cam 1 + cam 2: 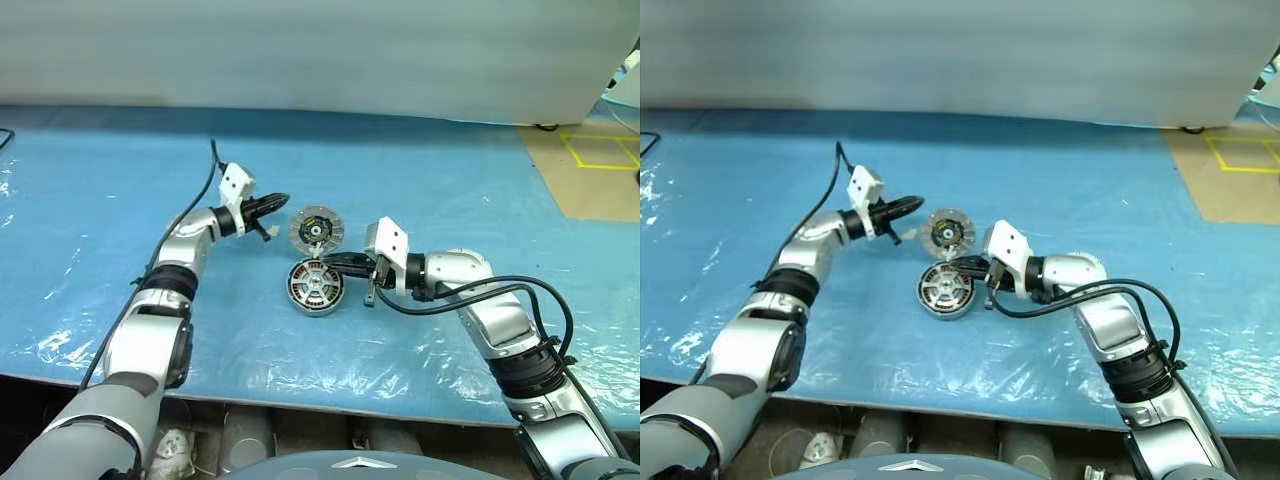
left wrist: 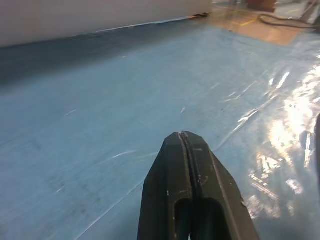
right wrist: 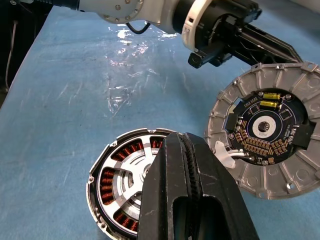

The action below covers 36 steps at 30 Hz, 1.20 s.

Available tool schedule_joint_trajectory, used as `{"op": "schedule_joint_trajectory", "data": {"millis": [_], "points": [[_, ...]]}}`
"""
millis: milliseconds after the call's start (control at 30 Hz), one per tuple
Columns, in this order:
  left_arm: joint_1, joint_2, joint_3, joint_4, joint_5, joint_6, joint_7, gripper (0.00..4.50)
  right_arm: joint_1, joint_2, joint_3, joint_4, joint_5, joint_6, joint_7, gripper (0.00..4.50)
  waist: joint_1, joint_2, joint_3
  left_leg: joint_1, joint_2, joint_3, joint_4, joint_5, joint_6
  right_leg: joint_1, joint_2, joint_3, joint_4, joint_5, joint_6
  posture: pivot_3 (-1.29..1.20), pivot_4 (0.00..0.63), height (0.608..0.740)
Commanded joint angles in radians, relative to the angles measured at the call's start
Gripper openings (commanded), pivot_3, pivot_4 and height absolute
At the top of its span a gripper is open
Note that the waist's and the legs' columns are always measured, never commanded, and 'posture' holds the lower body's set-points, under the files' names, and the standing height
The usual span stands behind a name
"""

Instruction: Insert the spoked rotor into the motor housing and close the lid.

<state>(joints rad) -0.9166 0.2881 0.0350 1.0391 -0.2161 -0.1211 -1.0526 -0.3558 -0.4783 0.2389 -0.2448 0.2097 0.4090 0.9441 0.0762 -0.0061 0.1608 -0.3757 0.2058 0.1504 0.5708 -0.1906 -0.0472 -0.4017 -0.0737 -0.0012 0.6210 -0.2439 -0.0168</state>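
Currently, spoked rotor seated inside motor housing on blue table cover; lid positioned just beyond. Left gripper and right gripper pressed together, nothing held.

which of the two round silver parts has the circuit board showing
The lid, the farther disc beside the left gripper. The motor housing shows copper windings and silver spokes instead.
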Motion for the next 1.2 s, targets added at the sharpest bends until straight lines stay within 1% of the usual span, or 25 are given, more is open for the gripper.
{"op": "schedule_joint_trajectory", "data": {"millis": [33,200,300,367,467,567,667,767,933,1067,1200], "points": [[-0.072,-0.023,0.008,0.063,-0.008,0.028,-0.109,0.03,0.021,-0.013,-0.029,-0.074,0.036,0.024,-0.017,0.0,0.003,0.0,0.0,0.0,0.0,0.0,0.0,0.0,0.0,0.0,0.0,0.0,0.0,0.0,0.0,0.0,0.15,0.74],[-0.128,-0.071,0.001,0.121,0.01,0.064,-0.198,0.03,0.051,-0.036,-0.044,-0.121,0.057,0.059,-0.029,0.0,0.007,-0.001,0.0,0.0,0.0,0.0,-0.001,0.0,-0.001,0.0,0.0,0.0,0.0,0.0,0.0,0.0,0.15,0.74],[-0.149,-0.1,-0.001,0.127,0.006,0.121,-0.282,0.03,0.067,-0.053,-0.056,-0.153,0.075,0.085,-0.033,0.0,0.012,-0.001,0.001,0.0,0.0,0.0,-0.001,0.0,-0.001,0.0,0.0,0.0,0.0,0.0,0.0,0.0,0.15,0.74],[-0.157,-0.113,-0.009,0.121,0.011,0.149,-0.33,0.03,0.085,-0.065,-0.082,-0.185,0.108,0.118,-0.035,0.0,0.017,-0.001,0.001,0.0,0.0,-0.001,-0.001,0.0,-0.001,0.0,0.0,0.0,-0.001,0.0,0.0,0.0,0.15,0.74],[-0.16,-0.125,-0.011,0.105,0.013,0.177,-0.381,0.03,0.116,-0.09,-0.153,-0.218,0.177,0.168,-0.036,0.0,0.023,-0.001,0.001,0.0,0.0,-0.001,-0.002,-0.001,-0.001,0.0,0.0,-0.001,-0.002,0.0,0.0,0.0,0.15,0.74],[-0.15,-0.127,-0.015,0.083,0.016,0.198,-0.418,0.03,0.136,-0.126,-0.203,-0.206,0.195,0.172,-0.037,0.0,0.025,-0.001,0.001,-0.001,-0.001,0.0,-0.002,0.0,-0.001,0.0,-0.001,-0.001,-0.002,0.0,0.001,0.0,0.15,0.74],[-0.12,-0.121,-0.04,0.046,0.027,0.227,-0.468,0.03,0.139,-0.161,-0.246,-0.153,0.185,0.147,-0.04,0.0,0.025,-0.002,0.001,0.0,0.0,-0.001,-0.002,0.0,-0.001,0.0,-0.001,-0.001,-0.002,0.0,0.001,0.0,0.15,0.74],[-0.085,-0.114,-0.067,-0.006,0.029,0.257,-0.509,0.03,0.123,-0.17,-0.256,-0.115,0.18,0.125,-0.042,0.0,0.021,-0.002,0.001,0.0,0.0,-0.001,-0.002,0.0,-0.001,0.0,-0.001,-0.001,-0.002,0.0,0.001,0.0,0.15,0.74],[-0.006,-0.087,-0.135,-0.145,0.038,0.308,-0.559,0.03,0.102,-0.159,-0.234,-0.078,0.167,0.098,-0.047,0.0,0.021,-0.001,0.001,0.0,0.0,0.0,-0.003,0.001,0.001,0.0,-0.001,-0.001,-0.003,0.0,0.0,0.0,0.15,0.74],[0.065,-0.055,-0.192,-0.254,0.051,0.315,-0.562,0.03,0.095,-0.157,-0.202,-0.06,0.146,0.071,-0.043,0.0,0.021,-0.001,0.001,-0.001,0.0,0.0,-0.004,0.001,0.002,0.0,-0.001,-0.002,-0.003,0.0,0.0,0.0,0.15,0.74],[0.129,-0.033,-0.216,-0.347,0.046,0.328,-0.551,0.03,0.08,-0.148,-0.189,-0.043,0.143,0.059,-0.044,0.0,0.021,-0.001,0.001,0.0,0.0,0.0,-0.003,0.001,0.002,0.0,-0.001,-0.002,-0.003,-0.002,-0.003,0.0,0.15,0.74]]}}
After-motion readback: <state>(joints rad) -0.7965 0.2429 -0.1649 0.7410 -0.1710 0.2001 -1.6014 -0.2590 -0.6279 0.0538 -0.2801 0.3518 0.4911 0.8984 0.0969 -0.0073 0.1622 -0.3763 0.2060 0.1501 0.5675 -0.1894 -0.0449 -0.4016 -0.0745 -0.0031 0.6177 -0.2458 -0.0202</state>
